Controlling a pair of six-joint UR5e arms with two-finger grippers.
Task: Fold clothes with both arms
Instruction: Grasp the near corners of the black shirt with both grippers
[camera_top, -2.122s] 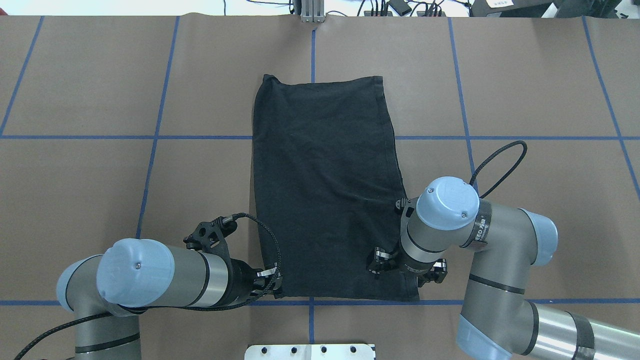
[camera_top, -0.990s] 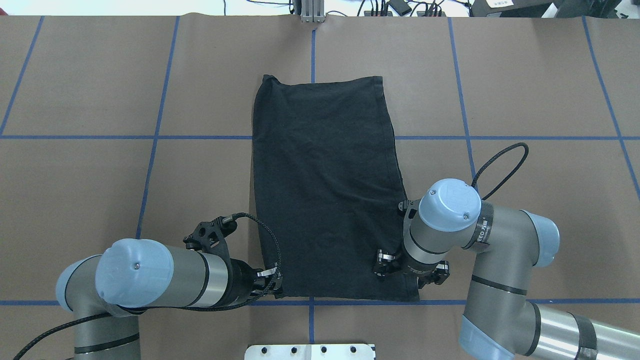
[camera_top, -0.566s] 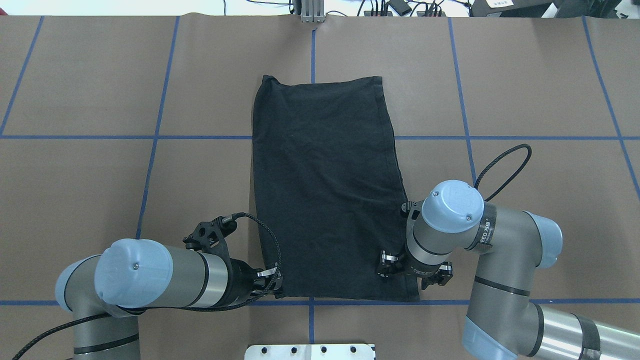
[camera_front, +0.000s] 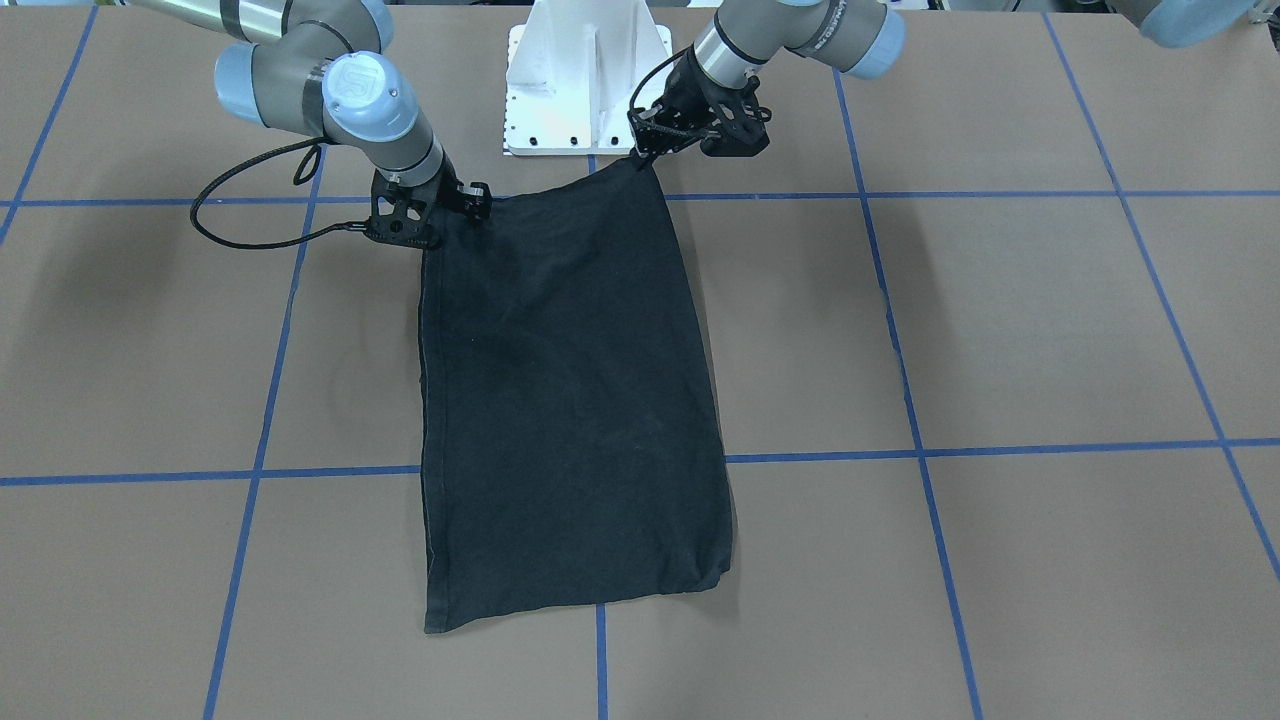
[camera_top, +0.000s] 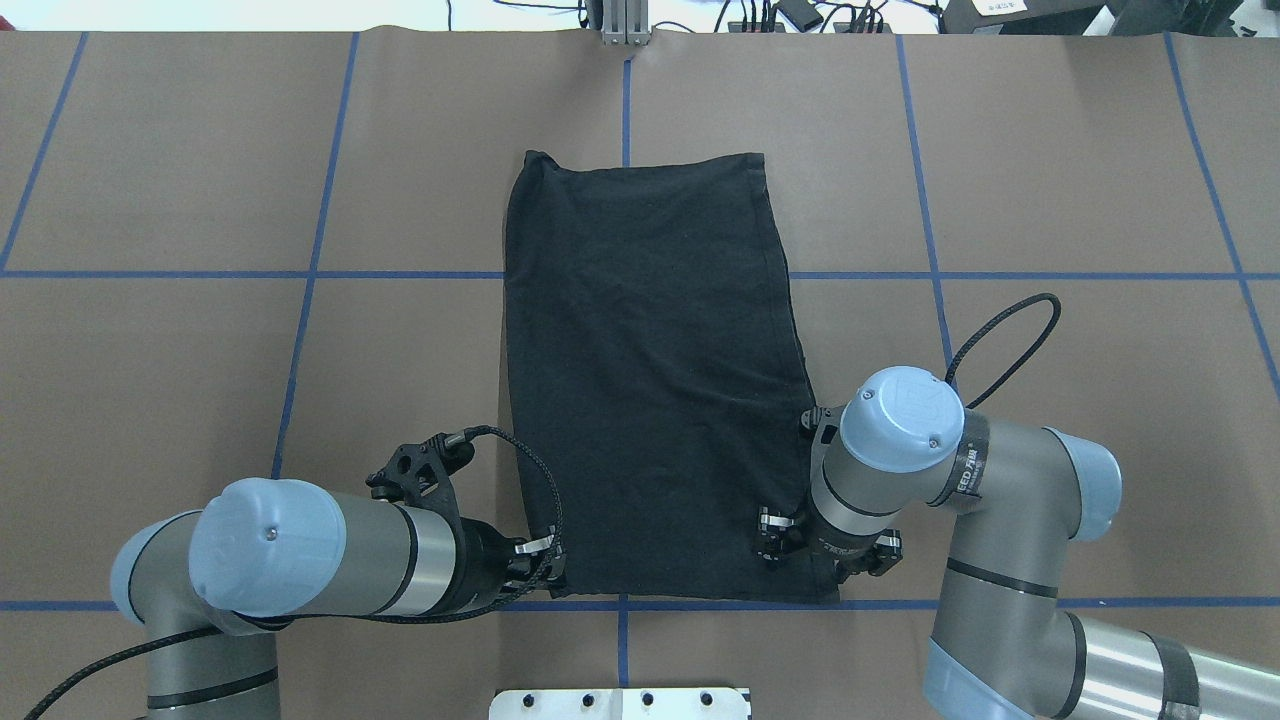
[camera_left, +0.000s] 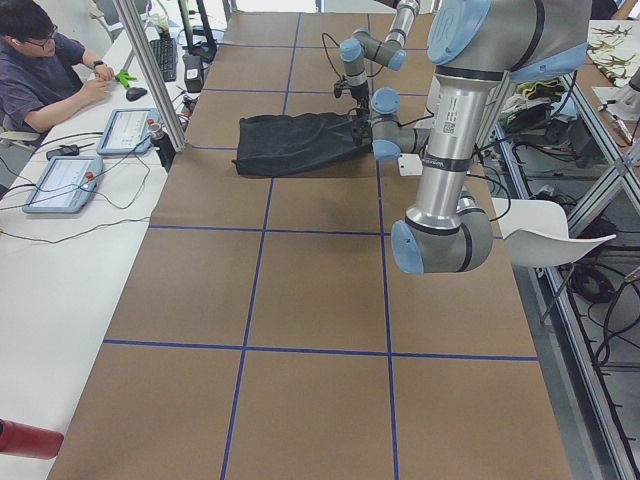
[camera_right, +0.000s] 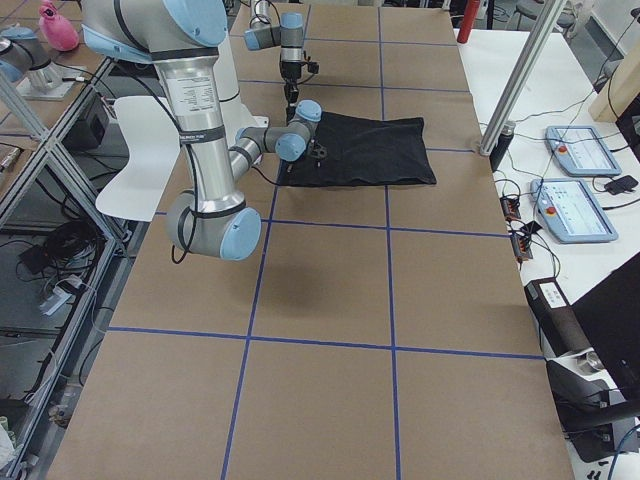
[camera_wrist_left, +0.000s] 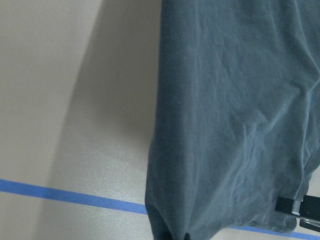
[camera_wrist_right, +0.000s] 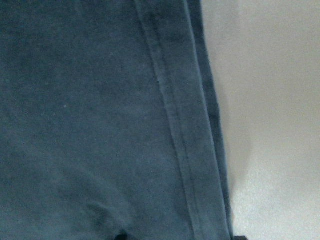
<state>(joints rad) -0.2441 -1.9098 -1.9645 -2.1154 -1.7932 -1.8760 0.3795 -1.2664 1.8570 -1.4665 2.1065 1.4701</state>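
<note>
The brown paper-covered surface (camera_top: 150, 150), gridded with blue tape, is unaltered. The black cotton T-shirt (camera_top: 650, 380), folded to a long plain-black panel, has not shifted: it is stretched away from both tools, with its two nearest corners lying at them. The grey metallic left arm (camera_top: 330, 545) has been kept motionless, whereas the grey metallic right arm (camera_top: 1000, 480) has been eased slightly outward and back toward the robot. The black two-finger right tool (camera_front: 432, 228) is thereby set closer over the shirt's hemmed side edge (camera_wrist_right: 175, 125). This is judged to be a final alignment before the second corner is gripped and the panel is carried over in half. The black two-finger left tool (camera_front: 645, 152) appears closed upon its corner, which is seen in the front-facing view to be drawn up a little off the surface, a detail hidden beneath the wrist in the overhead view. The right tool's jaws are concealed overhead too; in its wrist view they appear apart, astride the hem, with nothing gripped yet.
</note>
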